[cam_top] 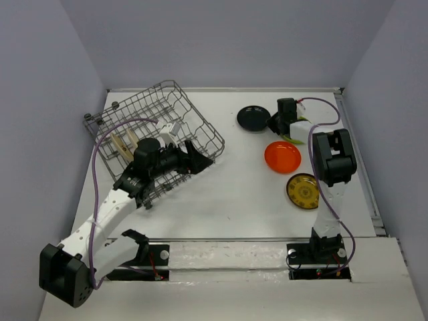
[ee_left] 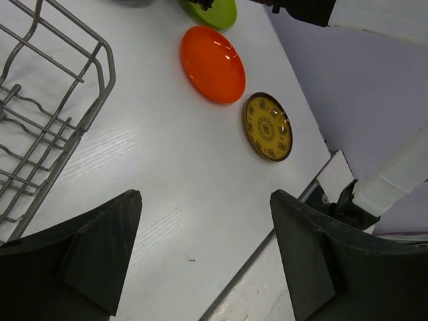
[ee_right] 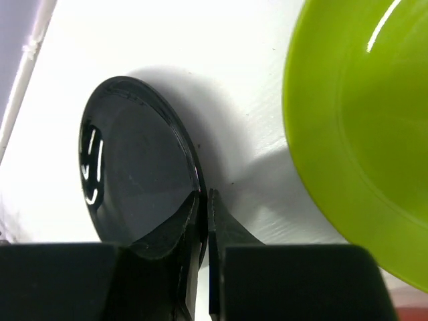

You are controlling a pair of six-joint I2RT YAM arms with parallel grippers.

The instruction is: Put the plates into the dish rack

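Observation:
The dish rack [cam_top: 200, 117], a grey wire basket, sits tilted at the far left. A cream plate [cam_top: 124, 146] stands upright inside it. My left gripper [cam_top: 200, 159] hangs over the rack's right side, open and empty [ee_left: 206, 197]. The black plate [cam_top: 251, 118] lies at the back, just right of centre, and my right gripper [cam_top: 275, 124] is shut on its rim [ee_right: 204, 197]. In the right wrist view the black plate [ee_right: 134, 167] is pinched between both fingers, with the lime green plate [ee_right: 361, 134] just beside it. The orange plate [cam_top: 282, 157] and the yellow-brown patterned plate [cam_top: 304, 191] lie nearer.
The rack's corner [ee_left: 100, 60] shows left of my left fingers, with the orange plate [ee_left: 212, 63], patterned plate [ee_left: 267, 126] and lime plate [ee_left: 214, 12] beyond. The right arm's base [ee_left: 374, 194] stands at the table's near edge. Grey walls enclose the table.

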